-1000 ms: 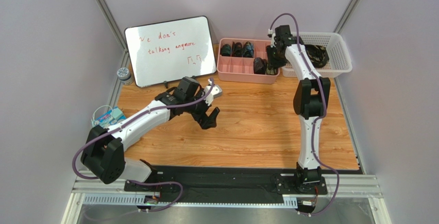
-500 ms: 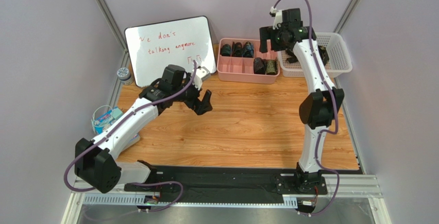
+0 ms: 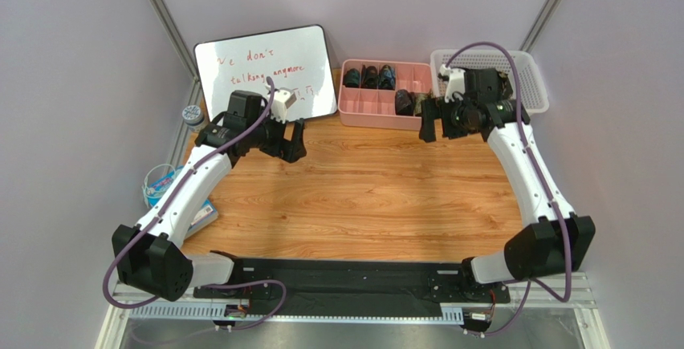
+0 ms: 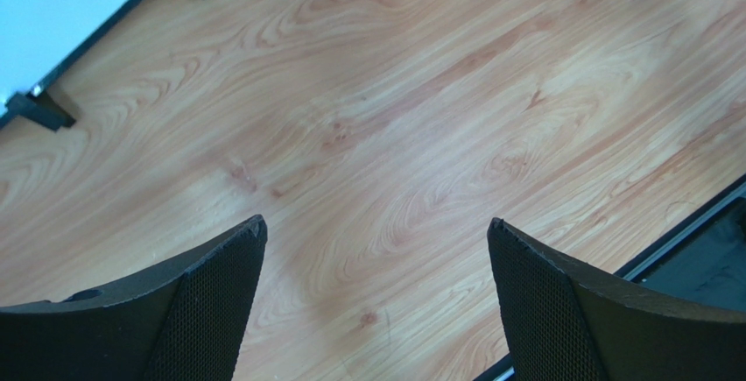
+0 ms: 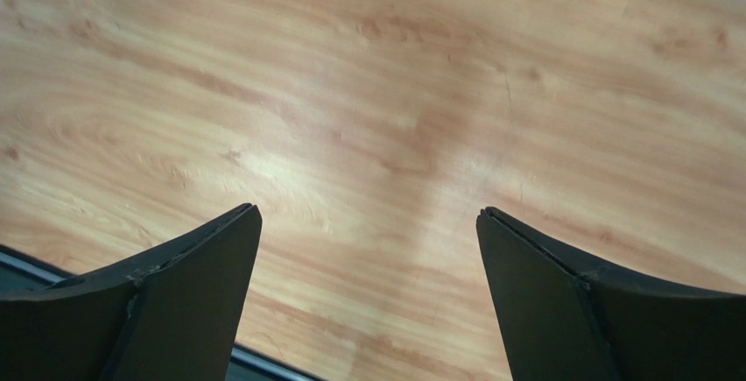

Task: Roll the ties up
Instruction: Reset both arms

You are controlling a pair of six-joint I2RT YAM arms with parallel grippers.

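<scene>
Jaws of the left gripper (image 4: 376, 228) stood wide apart with nothing between them, over bare wood of the tabletop (image 3: 377, 196) near its far left corner, just in front of the whiteboard (image 3: 265, 76) that leaned along the far edge. The right gripper (image 5: 368, 210) was likewise spread wide and held nothing, hanging over bare wood close to the far edge, just in front of the pink tray (image 3: 381, 119). Rolled ties (image 3: 368, 77) sat in that tray's compartments, three dark rolls in the back row and two more at the front right. A white basket (image 3: 531, 84) stood at the far right corner, partly hidden behind the right wrist.
</scene>
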